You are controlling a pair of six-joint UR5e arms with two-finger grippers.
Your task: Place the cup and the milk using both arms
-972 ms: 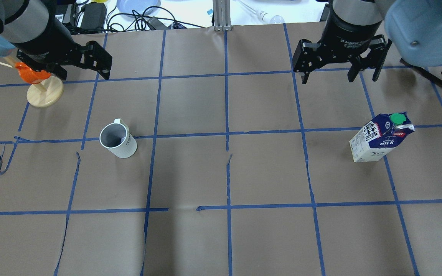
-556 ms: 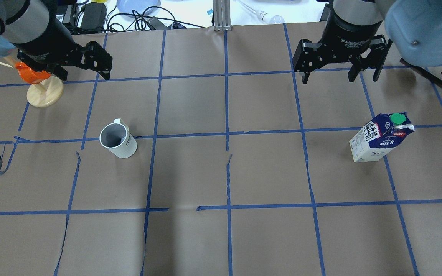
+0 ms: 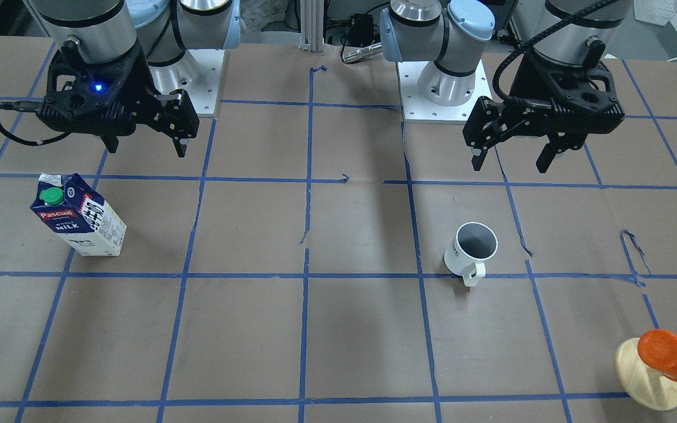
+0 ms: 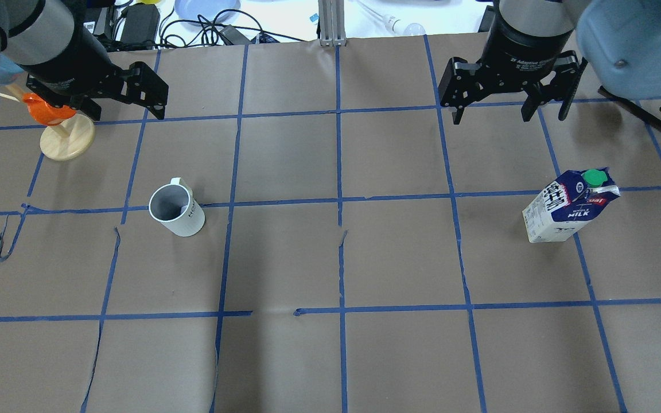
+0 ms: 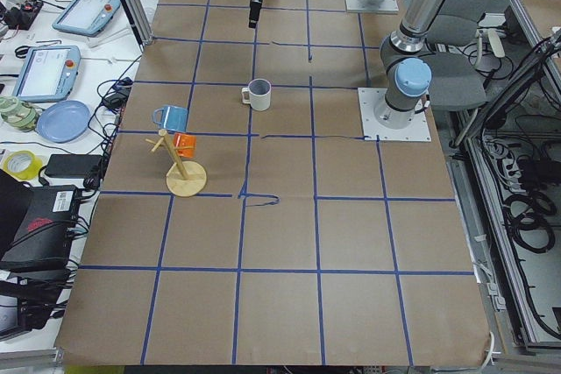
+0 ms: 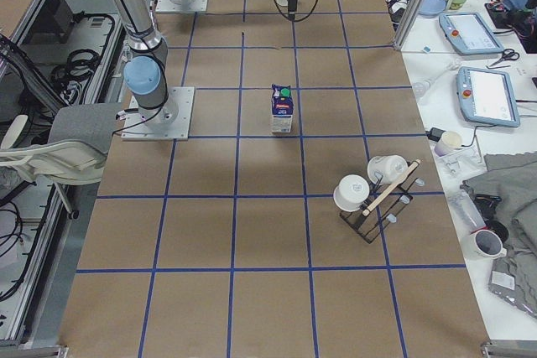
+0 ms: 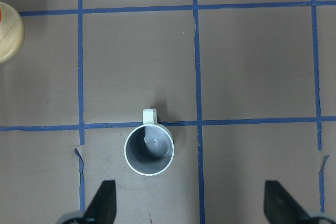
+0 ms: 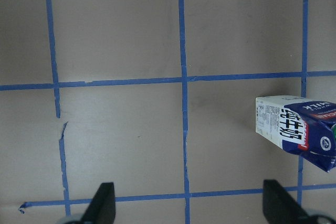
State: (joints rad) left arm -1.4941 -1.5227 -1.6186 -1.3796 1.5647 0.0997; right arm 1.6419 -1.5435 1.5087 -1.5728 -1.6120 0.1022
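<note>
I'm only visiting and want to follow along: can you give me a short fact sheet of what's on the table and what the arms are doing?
Cup: upright on the table, robot's left, untouched
Milk: upright, green cap on, robot's right, untouched
Left pincer: open, empty, in the air clear of the cup
Right pincer: open, empty, in the air clear of the milk
Also there: wooden stand with orange cup

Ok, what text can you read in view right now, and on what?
"Pascual": red label on the milk.
"WHOLE MILK": the milk's blue face.
"2F Adaptive": body of the right end effector, rest hidden.
Lettering on the cup: too blurred to read.
Side print on the milk: too small.
</note>
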